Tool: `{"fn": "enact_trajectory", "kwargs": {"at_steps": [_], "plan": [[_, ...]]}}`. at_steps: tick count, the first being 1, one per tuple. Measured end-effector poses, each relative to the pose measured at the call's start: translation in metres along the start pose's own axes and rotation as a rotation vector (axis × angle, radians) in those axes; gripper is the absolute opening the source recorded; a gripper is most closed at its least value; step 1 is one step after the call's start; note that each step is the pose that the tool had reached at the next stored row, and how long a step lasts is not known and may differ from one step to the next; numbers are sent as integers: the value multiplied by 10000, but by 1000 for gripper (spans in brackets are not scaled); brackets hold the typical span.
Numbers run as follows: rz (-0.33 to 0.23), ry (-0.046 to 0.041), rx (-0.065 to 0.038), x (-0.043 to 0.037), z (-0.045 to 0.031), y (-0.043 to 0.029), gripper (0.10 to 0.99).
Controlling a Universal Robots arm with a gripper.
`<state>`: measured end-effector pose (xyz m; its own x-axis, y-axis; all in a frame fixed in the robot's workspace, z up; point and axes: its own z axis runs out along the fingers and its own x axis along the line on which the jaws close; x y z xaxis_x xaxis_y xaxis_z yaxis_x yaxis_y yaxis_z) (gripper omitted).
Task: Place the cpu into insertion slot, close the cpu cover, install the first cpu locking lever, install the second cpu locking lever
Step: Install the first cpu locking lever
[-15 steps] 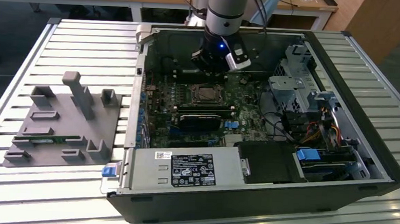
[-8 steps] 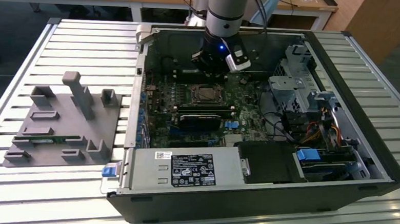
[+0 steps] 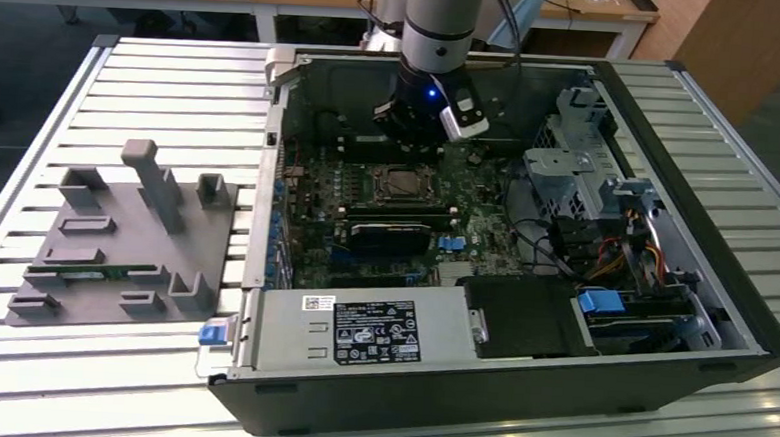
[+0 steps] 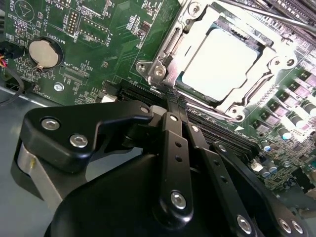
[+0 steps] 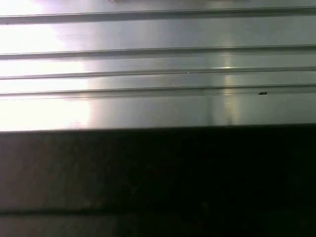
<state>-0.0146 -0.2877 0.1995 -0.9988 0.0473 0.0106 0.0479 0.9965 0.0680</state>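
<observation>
Open PC case (image 3: 652,322) lies flat on a ribbed aluminium desk (image 3: 170,87), green motherboard (image 3: 363,217) exposed. Arm (image 3: 443,21) reaches down into the case, gripper (image 3: 415,130) hanging low over the board just behind the socket area. In the second wrist view the cpu (image 4: 219,61), flat square with a pale silvery matte top, sits in the slot (image 4: 183,85); the cover (image 4: 264,64), thin metal frame with a square cut-out, lies closed around its edges, bright with glare. A thin wire lever (image 4: 197,103) runs along the near side of the socket. Black fingers (image 4: 170,143), flat linkage bars with screw heads, meet together at their tips just beside the socket edge, nothing between them. Round coin battery (image 4: 43,52) sits on the board well apart from the socket. Grey plastic fixture (image 3: 128,245) with upright pegs rests on the desk at the exterior view's left. First wrist view: ribbed metal slats (image 5: 158,74) above a dark band.
</observation>
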Motion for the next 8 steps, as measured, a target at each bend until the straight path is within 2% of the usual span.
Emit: {"fn": "enact_trajectory", "kwargs": {"at_steps": [8], "plan": [[0,-6,36,-2,19,1,106]]}}
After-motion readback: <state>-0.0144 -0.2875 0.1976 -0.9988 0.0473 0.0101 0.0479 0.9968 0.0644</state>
